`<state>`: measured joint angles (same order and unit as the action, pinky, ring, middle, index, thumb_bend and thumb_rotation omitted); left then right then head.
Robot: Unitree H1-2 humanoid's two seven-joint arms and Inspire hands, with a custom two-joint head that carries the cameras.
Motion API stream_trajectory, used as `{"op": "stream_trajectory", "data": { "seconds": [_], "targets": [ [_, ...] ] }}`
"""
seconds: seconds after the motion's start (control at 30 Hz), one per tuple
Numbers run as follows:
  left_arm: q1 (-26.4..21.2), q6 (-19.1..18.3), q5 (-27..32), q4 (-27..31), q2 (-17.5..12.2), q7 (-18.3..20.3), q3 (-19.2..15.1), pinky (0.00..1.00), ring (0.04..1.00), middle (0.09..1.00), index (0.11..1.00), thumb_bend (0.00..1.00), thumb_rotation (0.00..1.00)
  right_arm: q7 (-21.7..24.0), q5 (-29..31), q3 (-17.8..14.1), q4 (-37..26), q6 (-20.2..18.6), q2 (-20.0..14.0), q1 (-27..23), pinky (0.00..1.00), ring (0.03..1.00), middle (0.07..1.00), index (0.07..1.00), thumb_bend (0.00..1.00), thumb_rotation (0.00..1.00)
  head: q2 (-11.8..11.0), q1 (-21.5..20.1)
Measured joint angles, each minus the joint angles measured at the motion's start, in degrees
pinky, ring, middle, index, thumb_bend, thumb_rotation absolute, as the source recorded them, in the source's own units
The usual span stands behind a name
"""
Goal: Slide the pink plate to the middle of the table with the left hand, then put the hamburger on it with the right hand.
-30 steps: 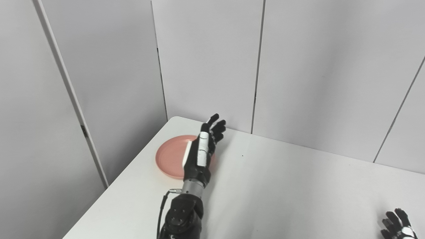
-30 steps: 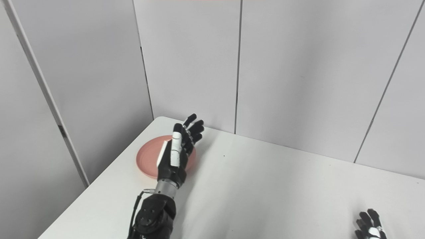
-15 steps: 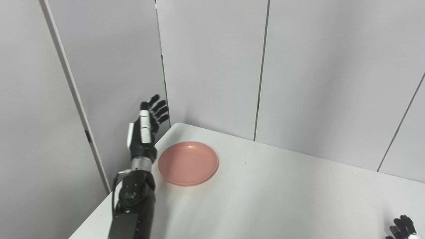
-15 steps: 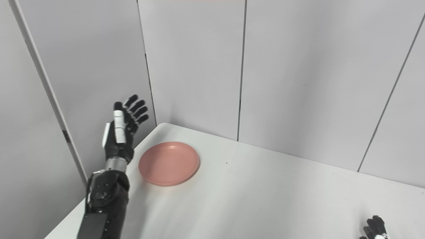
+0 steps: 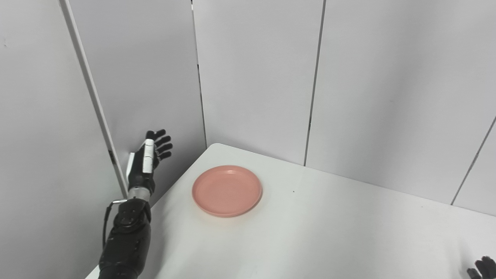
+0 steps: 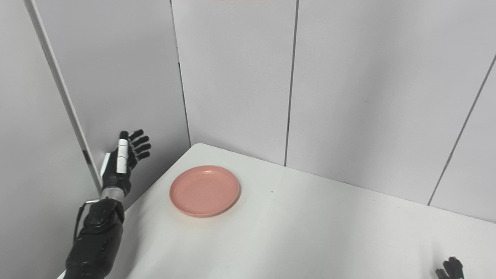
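A pink plate [image 5: 227,190] lies empty near the far left corner of the white table [image 5: 329,232]. My left hand [image 5: 145,162] is open, fingers spread and pointing up. It hangs beyond the table's left edge, well to the left of the plate, and touches nothing. It also shows in the right eye view [image 6: 121,159]. Only the fingertips of my right hand [image 5: 482,267] show at the bottom right corner, low over the table. No hamburger is in view.
Grey partition panels [image 5: 255,77] stand close behind the table and along its left side. My left hand is near the left panel's upright strip [image 5: 97,108].
My left hand has swung from above the plate out to the left, past the table's edge, and has dropped a little. The plate is uncovered. The camera has shifted.
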<state>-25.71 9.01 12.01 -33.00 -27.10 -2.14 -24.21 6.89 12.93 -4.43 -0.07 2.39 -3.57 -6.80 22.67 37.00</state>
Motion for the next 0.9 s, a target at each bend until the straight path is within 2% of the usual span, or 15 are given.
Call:
{"op": "stream_trajectory", "data": {
  "seconds": [0.23,0.5,0.9],
  "targets": [
    [-0.1,2.3,0.0,-2.0,0.5,-0.2,0.6,0.79,0.774,0.791,0.774,0.89,1.0,0.0,0.4,-0.1,-0.4,0.0,0.0,0.3,1.0,1.0,1.0,0.99,0.49,0.82,0.3,0.3],
    [0.5,2.4,0.0,-1.9,4.6,-1.9,1.8,0.83,0.788,0.803,0.786,0.88,1.0,-0.1,0.4,-0.5,-0.7,0.0,0.0,0.6,1.0,1.0,1.0,0.991,0.47,0.81,0.7,0.7],
    [0.3,3.9,-0.2,-3.2,6.5,-2.4,3.7,0.86,0.776,0.794,0.776,0.9,1.0,-0.2,0.4,-0.5,-1.2,0.0,-0.1,1.0,1.0,1.0,1.0,1.0,0.44,0.82,1.2,0.7]
  ]
}}
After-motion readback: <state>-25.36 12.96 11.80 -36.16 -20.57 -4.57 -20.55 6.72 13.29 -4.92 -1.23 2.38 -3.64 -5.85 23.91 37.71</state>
